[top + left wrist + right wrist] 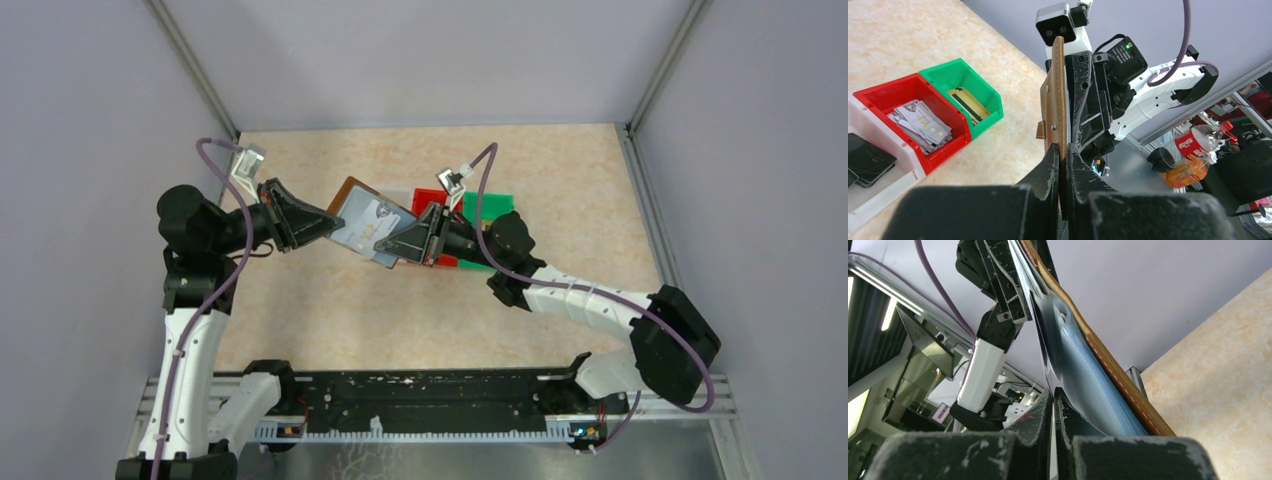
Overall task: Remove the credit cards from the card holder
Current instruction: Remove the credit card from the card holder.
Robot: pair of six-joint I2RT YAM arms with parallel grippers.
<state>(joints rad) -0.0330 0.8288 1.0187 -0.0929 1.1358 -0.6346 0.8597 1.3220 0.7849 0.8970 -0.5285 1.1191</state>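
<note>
L gripper (1064, 152) clamped on card holder (1050, 105), R gripper (1053, 397) pinched shut on a card (372, 218) edge, looks like; next: pull it straight out

Holder (362, 214) bars the gap btwn my L pincer (331, 222) & R pincer (396, 247); bins (488, 206) crowd under R pincer; worktop (330, 320) below L pincer lies free.

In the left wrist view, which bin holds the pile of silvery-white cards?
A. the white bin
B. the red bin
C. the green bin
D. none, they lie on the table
B: the silvery-white cards lie piled inside the red bin, while the green bin next to it holds a gold card.
</note>
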